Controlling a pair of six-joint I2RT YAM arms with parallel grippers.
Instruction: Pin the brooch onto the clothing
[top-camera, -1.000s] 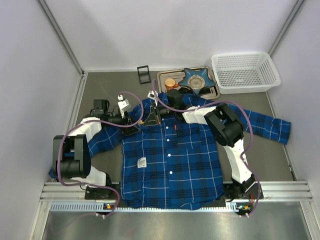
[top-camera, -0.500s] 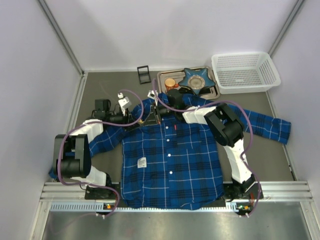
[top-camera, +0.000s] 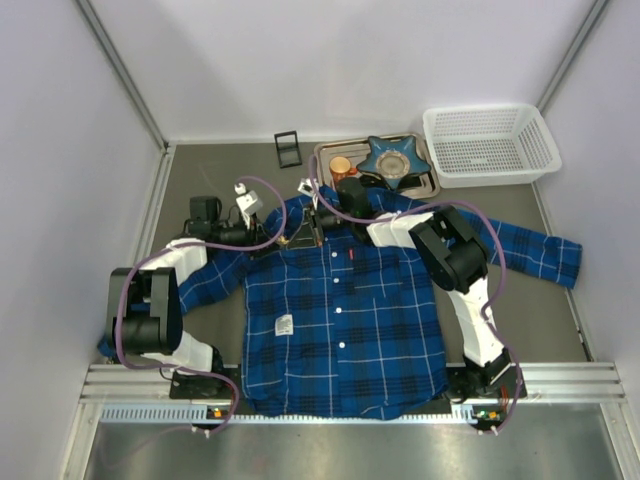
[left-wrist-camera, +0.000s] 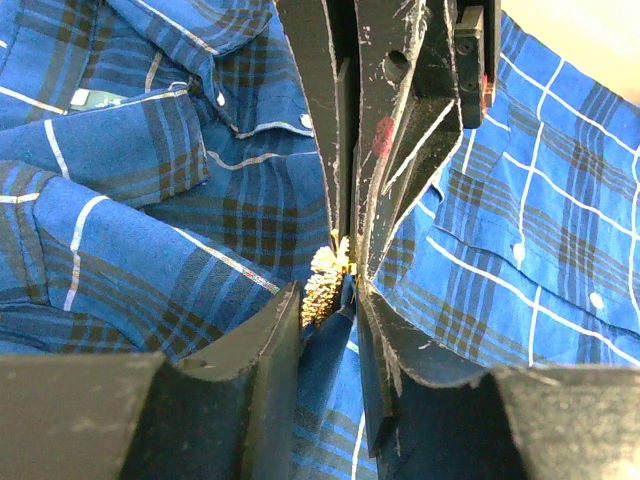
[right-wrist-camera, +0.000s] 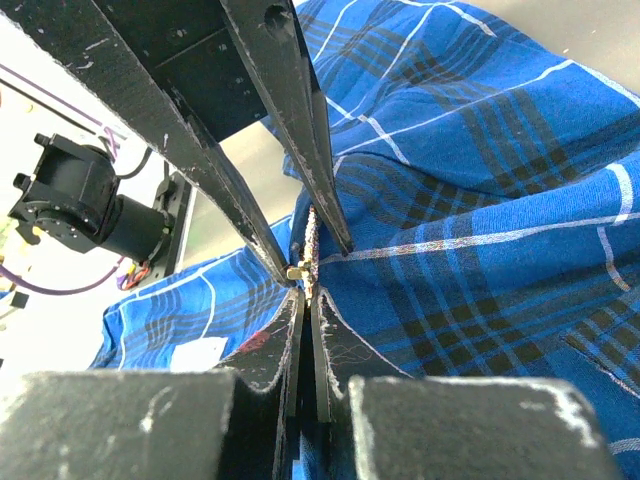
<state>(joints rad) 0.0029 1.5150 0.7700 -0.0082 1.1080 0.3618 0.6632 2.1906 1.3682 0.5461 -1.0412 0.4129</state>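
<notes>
The clothing (top-camera: 340, 330) lies collar toward 12 o'clock, its white label (top-camera: 284, 324) unreadable. The clenched right end effector (right-wrist-camera: 303, 296) meets the brooch (left-wrist-camera: 325, 278); the left end effector (left-wrist-camera: 328, 300) straddles it, grip unclear.

We see white shells over black joint housings on both left arm (top-camera: 150, 300) and right arm (top-camera: 455, 250). Purple cables (top-camera: 118, 300) loop along each. Left end effector (left-wrist-camera: 328, 292) and right end effector (right-wrist-camera: 303, 292) are black, with tapered fingers (left-wrist-camera: 250, 350) scuffed white. One right finger carries a red smudge (left-wrist-camera: 382, 140).
</notes>
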